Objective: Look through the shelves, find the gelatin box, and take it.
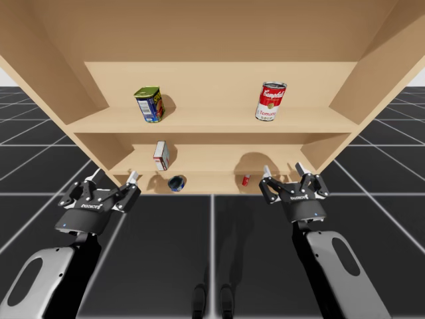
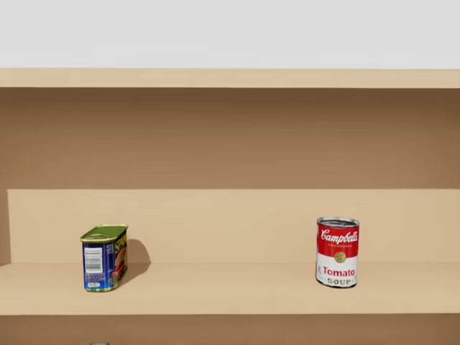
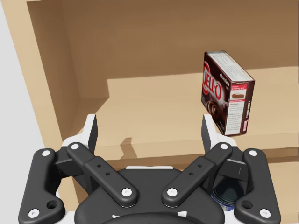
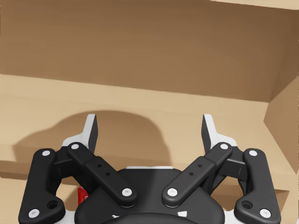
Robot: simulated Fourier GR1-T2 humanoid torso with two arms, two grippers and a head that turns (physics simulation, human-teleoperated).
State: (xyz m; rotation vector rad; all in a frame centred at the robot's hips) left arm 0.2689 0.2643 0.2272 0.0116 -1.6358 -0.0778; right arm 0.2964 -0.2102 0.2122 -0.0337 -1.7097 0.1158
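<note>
The gelatin box (image 1: 161, 155), dark brown with a white side panel, stands upright on the lower shelf (image 1: 219, 158), left of the middle. In the left wrist view the gelatin box (image 3: 226, 93) is ahead of my left gripper (image 3: 149, 133), off toward one finger rather than between the two. My left gripper (image 1: 113, 177) hangs open in front of the shelf's left end with nothing in it. At the right end, my right gripper (image 1: 283, 170) is open and empty too, and the right gripper (image 4: 149, 130) faces bare shelf board.
The upper shelf (image 2: 230, 287) carries a green-topped blue tin (image 2: 105, 257) and a red-and-white can (image 2: 337, 252). Below the lower shelf lie a blue round object (image 1: 176, 183) and a small red object (image 1: 246, 179). Side walls (image 1: 60, 86) close the shelf in.
</note>
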